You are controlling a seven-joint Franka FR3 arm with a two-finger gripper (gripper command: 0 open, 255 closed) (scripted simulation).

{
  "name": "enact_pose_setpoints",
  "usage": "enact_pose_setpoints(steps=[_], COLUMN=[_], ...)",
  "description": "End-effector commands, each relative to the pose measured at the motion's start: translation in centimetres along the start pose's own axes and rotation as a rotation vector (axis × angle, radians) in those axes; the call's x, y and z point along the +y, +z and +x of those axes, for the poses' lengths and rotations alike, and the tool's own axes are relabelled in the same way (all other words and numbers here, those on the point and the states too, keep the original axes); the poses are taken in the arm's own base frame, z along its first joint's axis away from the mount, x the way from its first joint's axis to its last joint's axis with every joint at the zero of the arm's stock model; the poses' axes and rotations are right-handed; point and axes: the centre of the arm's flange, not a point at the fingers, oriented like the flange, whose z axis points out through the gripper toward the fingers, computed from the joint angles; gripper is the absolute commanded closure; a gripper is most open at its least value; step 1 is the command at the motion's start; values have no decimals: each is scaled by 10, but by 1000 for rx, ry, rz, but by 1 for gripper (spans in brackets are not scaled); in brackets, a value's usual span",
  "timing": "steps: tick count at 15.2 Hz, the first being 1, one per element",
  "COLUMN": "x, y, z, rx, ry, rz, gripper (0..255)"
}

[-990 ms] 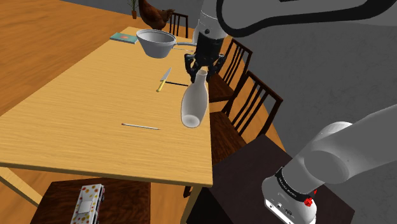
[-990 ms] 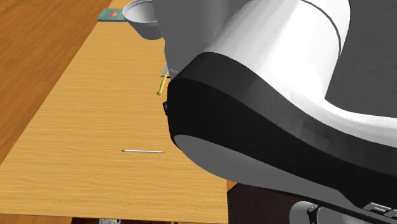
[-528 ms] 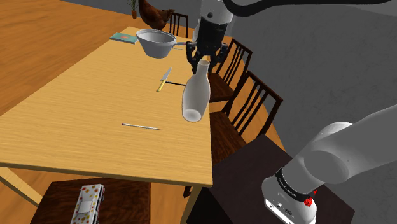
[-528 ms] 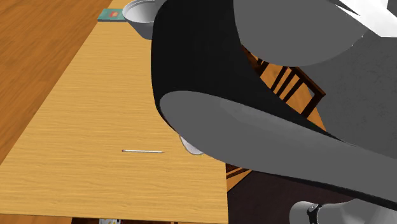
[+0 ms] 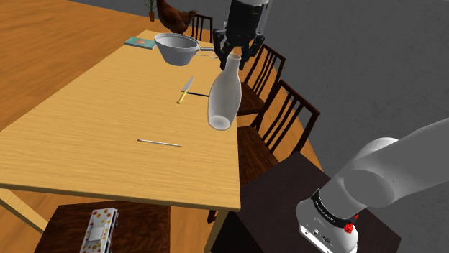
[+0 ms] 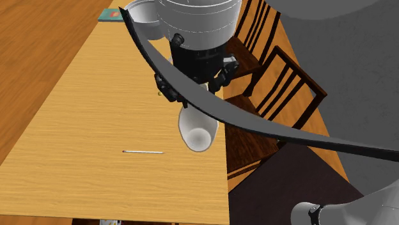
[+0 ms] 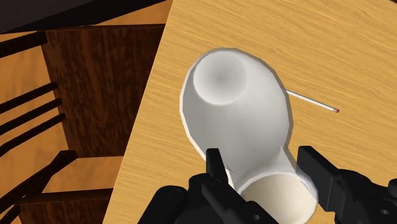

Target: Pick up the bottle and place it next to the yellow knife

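Jaws: closed on the neck of the bottle, one black finger on each side of it in the wrist view; nothing else is in their hold
Bottle: pale, plain white-grey, hanging from the jaws clear of the desk, tilted so that its rounded base swings out and down
Bottle's place: in the air over the desk's long edge on the chair side, to the shoulder view's right of the yellow knife and apart from it
Yellow knife: lying flat on the desk between the grey pan and the thin white stick
Step in hand: by my reading the pick-up is done and the carry towards the knife is under way; the placing is not yet begun
Next move calls for: a short travel towards the shoulder view's left to bring the bottle over bare desk just beside the knife, then a descent that lets the base meet the wood squarely, and only then a release
Care needed: the tilt should be taken out before touchdown or the bottle may topple; the landing spot should miss the blade and keep clear of the pan
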Motion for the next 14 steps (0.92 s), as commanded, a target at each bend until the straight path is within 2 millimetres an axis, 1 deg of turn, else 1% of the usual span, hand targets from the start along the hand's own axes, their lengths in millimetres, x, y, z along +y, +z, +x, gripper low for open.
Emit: enact_pose_setpoints(steps=[1, 14], x=[0, 2], y=[-10, -78], z=[1, 9], rx=[0, 0], ry=[0, 0], rz=[0, 0], gripper=[255, 255])
